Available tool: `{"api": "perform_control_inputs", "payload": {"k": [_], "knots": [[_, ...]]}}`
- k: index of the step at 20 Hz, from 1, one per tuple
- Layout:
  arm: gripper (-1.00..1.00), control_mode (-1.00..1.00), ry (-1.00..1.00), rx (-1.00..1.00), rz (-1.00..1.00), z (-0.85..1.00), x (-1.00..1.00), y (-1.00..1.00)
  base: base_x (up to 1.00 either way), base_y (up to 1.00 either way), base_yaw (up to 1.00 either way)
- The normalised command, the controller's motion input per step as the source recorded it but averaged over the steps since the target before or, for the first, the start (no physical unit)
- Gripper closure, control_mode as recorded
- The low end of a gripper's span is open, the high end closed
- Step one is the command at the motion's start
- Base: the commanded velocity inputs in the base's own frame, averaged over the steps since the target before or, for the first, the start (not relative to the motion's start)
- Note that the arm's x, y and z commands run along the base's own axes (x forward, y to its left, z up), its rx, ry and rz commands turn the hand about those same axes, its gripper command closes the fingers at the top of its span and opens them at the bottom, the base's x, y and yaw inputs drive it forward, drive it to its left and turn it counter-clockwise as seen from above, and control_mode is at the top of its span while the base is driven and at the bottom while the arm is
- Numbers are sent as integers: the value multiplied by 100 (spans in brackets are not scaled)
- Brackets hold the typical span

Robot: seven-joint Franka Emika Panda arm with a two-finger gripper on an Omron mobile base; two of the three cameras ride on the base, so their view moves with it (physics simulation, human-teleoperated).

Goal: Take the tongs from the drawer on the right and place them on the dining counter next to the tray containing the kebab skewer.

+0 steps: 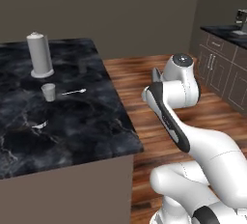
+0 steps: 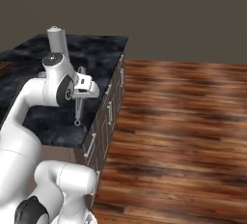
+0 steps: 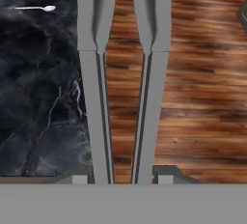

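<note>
Your end effector [image 2: 80, 89] is closed on the slim silver-grey metal tongs [image 3: 123, 83], gripping them around the middle so the two long narrow arms lie roughly level, as the right base view shows. They hang over the right edge of the glossy black marble dining counter [image 1: 72, 121] with white veins, half above the stone and half above the wooden floor [image 3: 202, 83].

Expect the tongs to be light and stiff, but smooth metal is slippery, and the arms likely spring apart when released. Your hold around the middle looks sound; a grip nearer the tips would probably squeeze the arms together.

In the hand view each arm runs flat and grey, widening toward the tip. On the counter stand a white canister [image 1: 39, 54] and a small cup [image 1: 48, 92], with a small silver spoon [image 1: 75, 91] beside it.
</note>
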Motion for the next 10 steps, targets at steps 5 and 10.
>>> {"api": "perform_control_inputs", "payload": {"k": [5,10], "knots": [[100,100,0,0,0,0,0,0,0,-73,5],[100,100,0,0,0,0,0,0,4,-78,4]]}}
